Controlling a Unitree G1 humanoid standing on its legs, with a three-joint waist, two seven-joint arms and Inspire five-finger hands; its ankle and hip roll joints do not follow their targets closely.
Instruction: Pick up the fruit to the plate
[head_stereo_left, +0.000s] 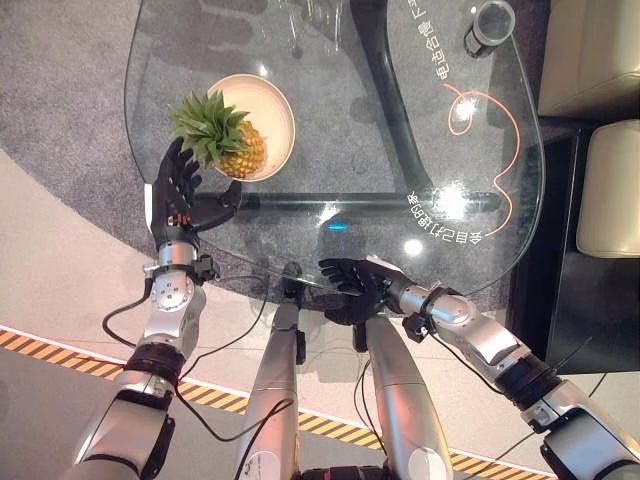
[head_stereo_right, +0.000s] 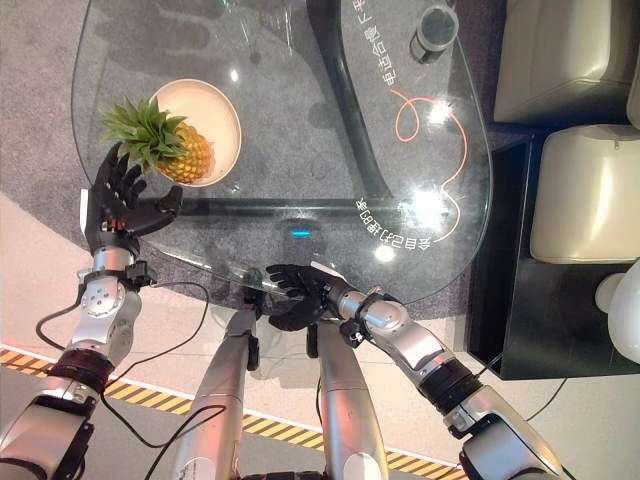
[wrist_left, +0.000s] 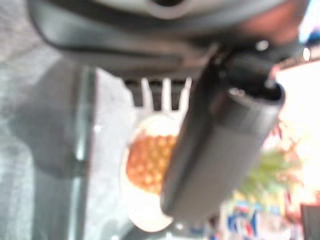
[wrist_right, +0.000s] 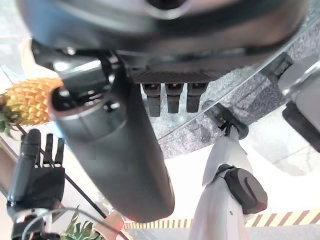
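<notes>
Pineapple (head_stereo_left: 240, 150) lies on plate (head_stereo_left: 275, 105), crown just past the left hand (head_stereo_left: 185, 195) fingers, which are spread, holding nothing. Right hand (head_stereo_left: 350, 285) relaxed at table (head_stereo_left: 400, 120) edge. Fruit likely heavy, stiff, rough-skinned; grip the body, not the leaves.

We note a glass tabletop (head_stereo_left: 330, 120) bearing a dark cup (head_stereo_left: 492, 24) at its far right, with cream cushions (head_stereo_right: 590, 195) alongside.

Bare glass table (head_stereo_left: 340, 130) lies between the plate (head_stereo_left: 275, 110) and far cup (head_stereo_left: 490, 25).
</notes>
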